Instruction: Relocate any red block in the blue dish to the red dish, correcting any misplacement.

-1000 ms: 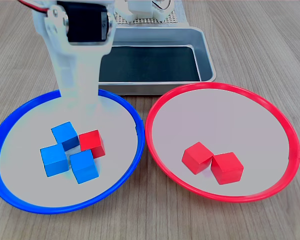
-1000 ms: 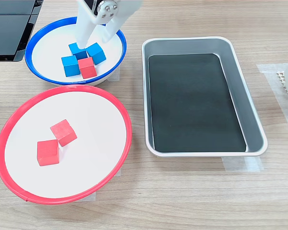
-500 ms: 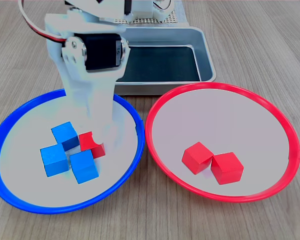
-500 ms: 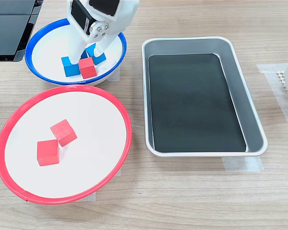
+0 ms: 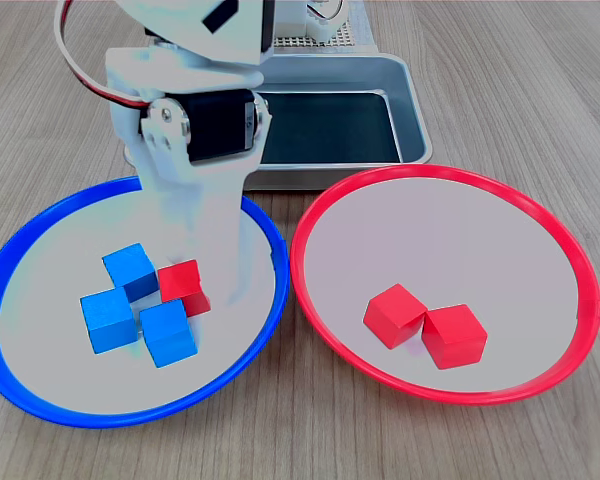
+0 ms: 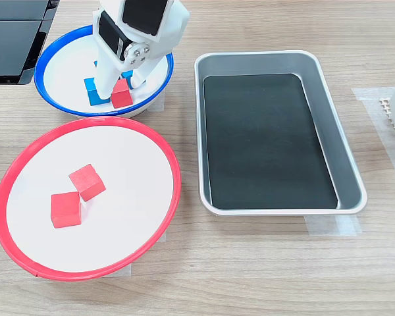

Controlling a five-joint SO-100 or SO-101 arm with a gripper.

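Down in the blue dish (image 5: 40, 395), my claw (image 6: 121, 91) straddles the red block (image 5: 183, 286) with jaws apart, a light, rigid, slick-faced cube crowded by 3 blue cubes (image 5: 130, 310), best pinched across opposite flat sides.

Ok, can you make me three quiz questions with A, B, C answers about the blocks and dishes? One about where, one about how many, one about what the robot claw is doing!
1. Where is the lone red block?
A. In the steel tray
B. In the blue dish
C. On the bare table

2. How many red blocks lie in the red dish?
A. Two
B. None
C. Four

3. What is the gripper doing?
A. Hanging over the tray
B. Resting in the red dish
C. Standing down around the red block

Answers:
1. B: it sits beside the blue blocks inside the blue dish.
2. A: two red blocks touch there.
3. C: in the second exterior view its jaws stand on either side of the block.
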